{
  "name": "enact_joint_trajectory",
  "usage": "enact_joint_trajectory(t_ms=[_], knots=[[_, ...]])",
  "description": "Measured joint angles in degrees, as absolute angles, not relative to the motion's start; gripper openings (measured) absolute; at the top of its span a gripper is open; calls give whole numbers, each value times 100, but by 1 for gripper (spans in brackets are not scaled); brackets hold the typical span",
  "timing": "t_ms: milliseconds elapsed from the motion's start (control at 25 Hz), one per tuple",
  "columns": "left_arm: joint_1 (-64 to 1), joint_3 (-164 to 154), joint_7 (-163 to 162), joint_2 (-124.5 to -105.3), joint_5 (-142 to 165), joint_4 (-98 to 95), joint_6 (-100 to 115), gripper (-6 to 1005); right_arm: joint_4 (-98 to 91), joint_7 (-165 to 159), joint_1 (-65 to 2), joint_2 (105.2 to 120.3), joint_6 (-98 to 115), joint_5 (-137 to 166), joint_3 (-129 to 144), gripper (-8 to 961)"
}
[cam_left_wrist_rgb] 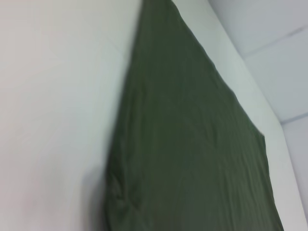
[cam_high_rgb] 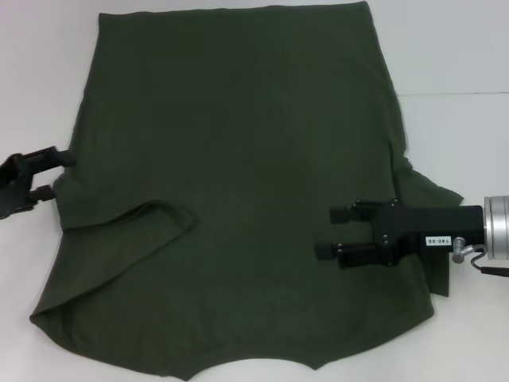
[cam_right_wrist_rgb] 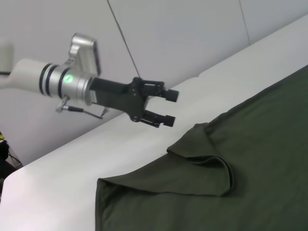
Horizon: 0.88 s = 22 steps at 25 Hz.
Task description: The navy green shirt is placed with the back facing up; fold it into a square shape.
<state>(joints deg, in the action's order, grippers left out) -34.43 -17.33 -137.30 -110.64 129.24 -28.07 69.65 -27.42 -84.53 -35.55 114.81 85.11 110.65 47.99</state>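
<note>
The navy green shirt [cam_high_rgb: 238, 159] lies spread flat on the white table, plain side up, and takes up most of the head view. One sleeve [cam_high_rgb: 151, 219] is folded in over the body on the left; the folded sleeve [cam_right_wrist_rgb: 207, 163] also shows in the right wrist view. My left gripper [cam_high_rgb: 57, 175] hangs open and empty at the shirt's left edge; seen from the right wrist, the left gripper [cam_right_wrist_rgb: 171, 107] is clear of the cloth. My right gripper [cam_high_rgb: 334, 232] is open over the shirt's right part, nothing between its fingers. In the left wrist view the shirt [cam_left_wrist_rgb: 192, 144] lies flat.
The white table [cam_high_rgb: 453, 48] shows beyond the shirt on both sides, with a seam line [cam_high_rgb: 453, 94] at the right. The other sleeve [cam_high_rgb: 436, 199] sticks out to the right, behind my right arm. The shirt's neck end reaches the view's lower edge.
</note>
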Motion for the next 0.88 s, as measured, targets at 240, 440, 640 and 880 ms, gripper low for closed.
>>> enact_joint_trajectory(t_ms=[240, 440, 640, 880], knots=[[-3245, -1717, -13440, -11120, 12752, -2747, 6618, 846, -2742, -8558, -3604, 11452, 8507, 11104, 4799, 905], [-3279, -1754, -13362, -11130, 12773, -2555, 6477, 846, -2737, -8582, -3622, 11452, 8505, 11162, 4799, 905], [-3317, -1809, -13323, -11178, 12778, -2393, 6282, 846, -2733, -8599, -3631, 11457, 8472, 11163, 4804, 905], [-3336, -1811, -13288, -11201, 12778, -2251, 6048, 846, -2733, -8602, -3630, 11460, 8471, 11163, 4808, 904]])
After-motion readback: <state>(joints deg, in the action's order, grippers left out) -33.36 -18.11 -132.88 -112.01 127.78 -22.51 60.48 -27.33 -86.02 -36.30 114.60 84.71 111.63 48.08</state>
